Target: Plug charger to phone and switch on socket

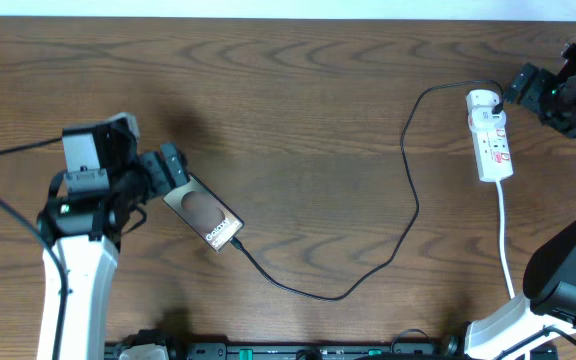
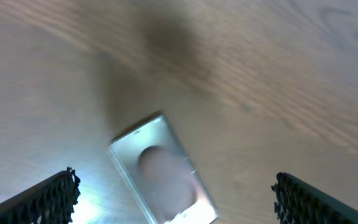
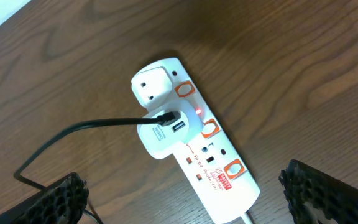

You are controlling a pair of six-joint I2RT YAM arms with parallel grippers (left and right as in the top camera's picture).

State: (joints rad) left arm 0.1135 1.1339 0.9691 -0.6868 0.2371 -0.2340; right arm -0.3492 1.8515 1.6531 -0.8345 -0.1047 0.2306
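The phone [image 1: 202, 215] lies slanted on the wooden table, its lettered end at the lower right. The black charger cable [image 1: 408, 215] meets that end and loops across to the white socket [image 1: 492, 135]. In the right wrist view the cable's plug [image 3: 166, 118] sits in a white adapter on the socket [image 3: 219, 165], and a small red light glows beside it. My left gripper [image 1: 166, 168] is open high above the phone's upper-left end. The left wrist view shows the blurred phone [image 2: 163, 171] between the spread fingers [image 2: 174, 186]. My right gripper [image 1: 526, 87] hovers open over the socket [image 3: 182, 183].
The socket's thick white cord [image 1: 503, 230] runs toward the front edge by the right arm's base. The table's back edge lies along the top of the overhead view.
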